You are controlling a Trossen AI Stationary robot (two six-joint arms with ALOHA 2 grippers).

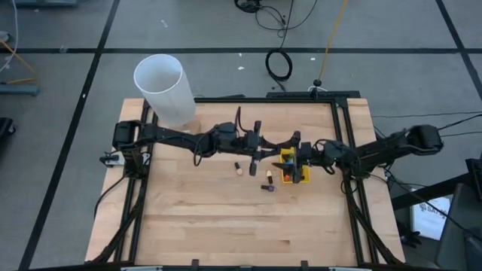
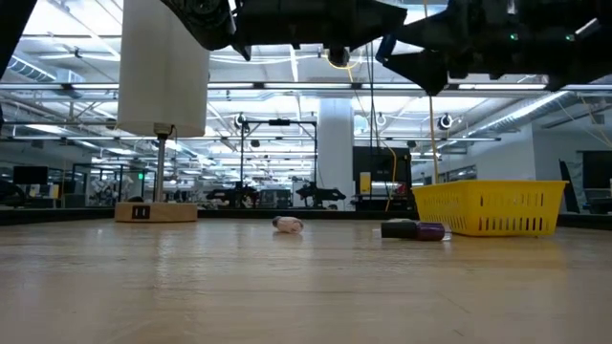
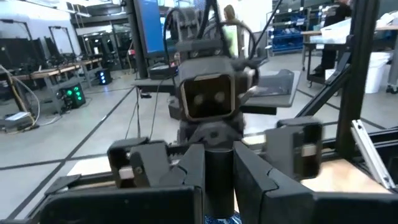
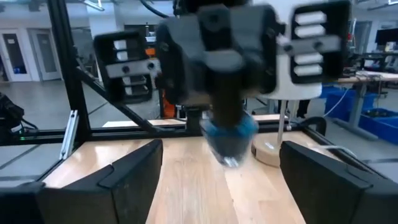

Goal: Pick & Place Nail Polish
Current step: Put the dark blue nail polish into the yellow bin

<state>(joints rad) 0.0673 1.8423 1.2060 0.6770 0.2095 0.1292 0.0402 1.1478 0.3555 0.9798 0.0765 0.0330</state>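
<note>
A blue nail polish bottle (image 4: pixel 229 138), frame centre, hangs by its dark cap in the clenched left gripper (image 4: pixel 217 46). Right gripper (image 1: pixel 299 154) spread, released, above the yellow bin (image 1: pixel 292 167). Three more bottles (image 1: pixel 267 183) lie mid-desk (image 1: pixel 226 218).

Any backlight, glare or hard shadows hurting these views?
Low view: ceiling lights backlight the arms into silhouettes; the pale bottle and purple bottle by the yellow bin are readable. High view: even light, soft shadows on the table, no glare. Right wrist view: the teal bottle is blurred against the bright room.
</note>
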